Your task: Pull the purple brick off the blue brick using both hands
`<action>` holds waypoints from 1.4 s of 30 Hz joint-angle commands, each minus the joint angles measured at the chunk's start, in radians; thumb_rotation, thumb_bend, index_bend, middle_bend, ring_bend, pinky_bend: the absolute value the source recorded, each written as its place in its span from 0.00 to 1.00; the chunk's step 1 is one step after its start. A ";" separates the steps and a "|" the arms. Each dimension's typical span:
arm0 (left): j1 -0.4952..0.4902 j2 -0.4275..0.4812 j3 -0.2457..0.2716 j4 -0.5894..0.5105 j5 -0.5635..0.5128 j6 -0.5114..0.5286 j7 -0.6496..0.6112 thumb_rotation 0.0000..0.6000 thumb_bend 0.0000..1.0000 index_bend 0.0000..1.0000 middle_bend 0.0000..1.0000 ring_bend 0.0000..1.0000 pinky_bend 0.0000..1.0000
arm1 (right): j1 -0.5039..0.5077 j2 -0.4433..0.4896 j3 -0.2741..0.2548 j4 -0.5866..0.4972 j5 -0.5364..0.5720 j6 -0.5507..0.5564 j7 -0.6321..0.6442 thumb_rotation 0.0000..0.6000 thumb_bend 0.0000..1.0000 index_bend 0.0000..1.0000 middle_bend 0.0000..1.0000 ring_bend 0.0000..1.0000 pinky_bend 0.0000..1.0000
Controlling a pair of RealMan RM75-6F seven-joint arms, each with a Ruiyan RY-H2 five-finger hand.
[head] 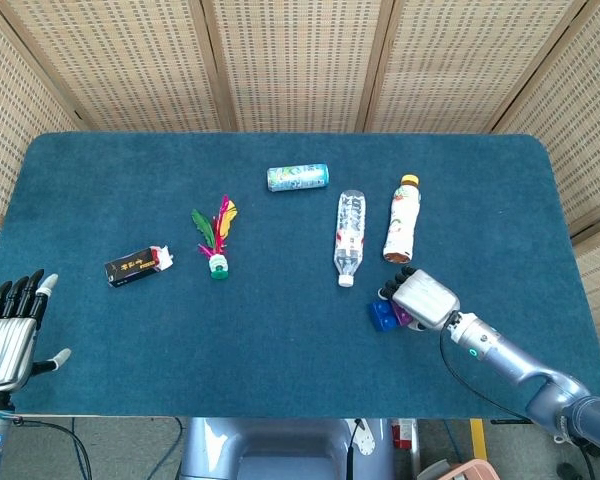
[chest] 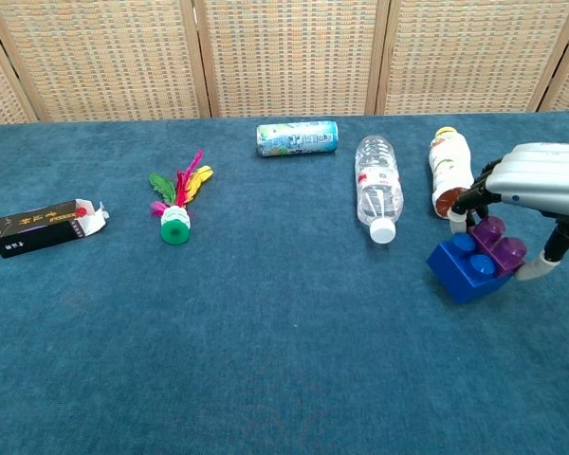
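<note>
Right hand [chest: 541,185] pinching the purple brick [chest: 498,245] atop the blue brick [chest: 465,270] for separation; left hand [head: 8,335] idle, fingers spread, grasping nothing.

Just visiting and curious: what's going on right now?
Right hand closing around purple brick, which sits on blue brick. Left hand open, idle at table edge. Nothing in the way.

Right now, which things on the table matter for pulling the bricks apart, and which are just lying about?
Job: purple brick, blue brick, right hand, left hand.
Lying about: water bottle, juice bottle, can, shuttlecock, black box.
</note>
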 commanded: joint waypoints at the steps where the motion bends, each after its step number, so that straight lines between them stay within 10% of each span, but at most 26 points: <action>1: -0.009 -0.004 -0.003 0.006 0.004 -0.009 -0.004 1.00 0.00 0.00 0.00 0.00 0.00 | -0.004 0.015 0.023 -0.052 0.023 0.053 0.059 1.00 0.18 0.48 0.51 0.41 0.34; 22: -0.416 -0.183 -0.165 0.256 0.089 -0.395 -0.430 1.00 0.00 0.00 0.00 0.00 0.00 | 0.151 -0.068 0.331 -0.443 0.638 -0.219 -0.132 1.00 0.19 0.50 0.54 0.42 0.36; 42: -0.639 -0.330 -0.254 0.256 -0.220 -0.611 -0.355 1.00 0.00 0.10 0.12 0.05 0.07 | 0.222 -0.178 0.380 -0.476 0.920 -0.230 -0.266 1.00 0.19 0.51 0.55 0.42 0.36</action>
